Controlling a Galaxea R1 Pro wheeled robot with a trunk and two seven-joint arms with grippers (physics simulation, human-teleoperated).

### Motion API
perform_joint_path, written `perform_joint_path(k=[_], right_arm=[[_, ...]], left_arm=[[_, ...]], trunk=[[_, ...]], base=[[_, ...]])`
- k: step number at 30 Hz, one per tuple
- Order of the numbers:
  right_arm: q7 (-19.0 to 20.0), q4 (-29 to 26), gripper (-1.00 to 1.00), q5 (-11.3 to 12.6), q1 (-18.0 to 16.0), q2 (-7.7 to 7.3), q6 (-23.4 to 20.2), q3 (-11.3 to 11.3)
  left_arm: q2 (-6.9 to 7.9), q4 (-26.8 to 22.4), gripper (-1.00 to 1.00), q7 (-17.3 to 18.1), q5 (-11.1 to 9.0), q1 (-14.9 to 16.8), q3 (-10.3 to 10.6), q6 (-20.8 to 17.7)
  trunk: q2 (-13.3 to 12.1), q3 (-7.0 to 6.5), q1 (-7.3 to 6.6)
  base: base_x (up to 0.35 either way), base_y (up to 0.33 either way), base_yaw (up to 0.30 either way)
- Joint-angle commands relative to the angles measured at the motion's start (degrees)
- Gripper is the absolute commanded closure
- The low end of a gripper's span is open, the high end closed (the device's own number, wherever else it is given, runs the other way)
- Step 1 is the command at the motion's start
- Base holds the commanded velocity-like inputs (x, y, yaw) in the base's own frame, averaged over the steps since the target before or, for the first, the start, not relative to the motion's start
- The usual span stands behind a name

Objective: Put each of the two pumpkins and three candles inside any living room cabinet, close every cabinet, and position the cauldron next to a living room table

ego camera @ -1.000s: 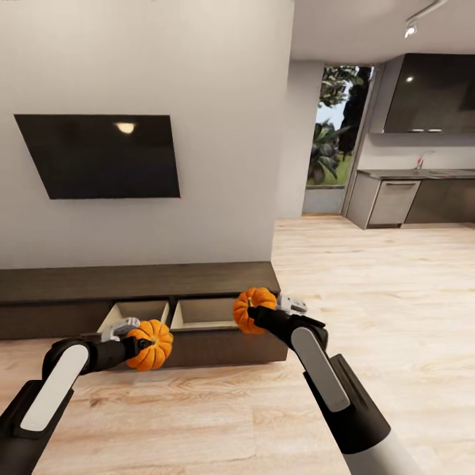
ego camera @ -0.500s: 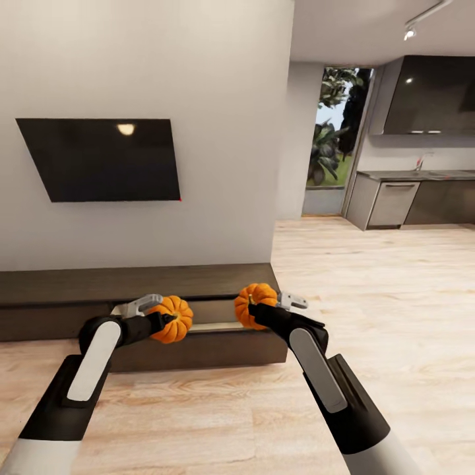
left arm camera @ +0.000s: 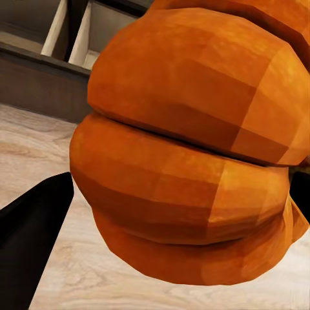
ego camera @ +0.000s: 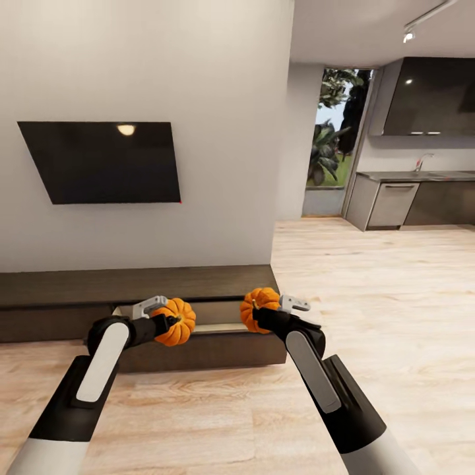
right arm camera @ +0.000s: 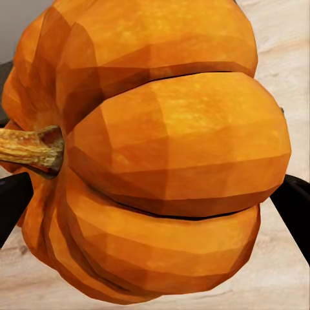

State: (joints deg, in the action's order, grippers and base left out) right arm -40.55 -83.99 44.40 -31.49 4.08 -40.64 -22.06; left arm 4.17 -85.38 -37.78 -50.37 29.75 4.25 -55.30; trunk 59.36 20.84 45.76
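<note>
Now that my left gripper [ego camera: 163, 318] has swung its pumpkin [ego camera: 175, 321] up in front of the cabinet's [ego camera: 198, 284] open drawer [ego camera: 210, 326], both jaws grip pumpkins, the right pumpkin [ego camera: 258, 309] beside it, not yet ready to drop.

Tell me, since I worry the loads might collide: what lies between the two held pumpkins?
Nothing floats between the left pumpkin and right pumpkin in the head view; behind the gap shows the cabinet's open pull-out compartment.
</note>
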Motion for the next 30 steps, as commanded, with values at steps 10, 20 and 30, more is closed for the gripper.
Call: perform_joint_path(k=[10, 20, 30], right_arm=[[-0.6, 2.3, 1.0, 0.5, -0.1, 0.05, 0.0, -0.1], [-0.6, 4.9, 1.0, 0.4, -0.1, 0.05, -0.1, -2.3], [-0.5, 5.7, 1.0, 0.5, -0.1, 0.05, 2.6, -3.4]], left_arm=[[0.12, -0.1, 1.0, -0.5, -0.5, -0.3, 2.4, 0.0], [0.13, -0.1, 1.0, -0.7, -0.1, -0.3, 3.4, 0.0], [0.36, -0.1, 1.0, -0.7, -0.2, -0.3, 3.0, 0.0]], trunk=[[0.1, 0.07, 0.01], [0.1, 0.07, 0.01], [0.1, 0.07, 0.01]], base=[[0.131, -0.078, 0.0], [0.283, -0.165, 0.0], [0.288, 0.079, 0.002]])
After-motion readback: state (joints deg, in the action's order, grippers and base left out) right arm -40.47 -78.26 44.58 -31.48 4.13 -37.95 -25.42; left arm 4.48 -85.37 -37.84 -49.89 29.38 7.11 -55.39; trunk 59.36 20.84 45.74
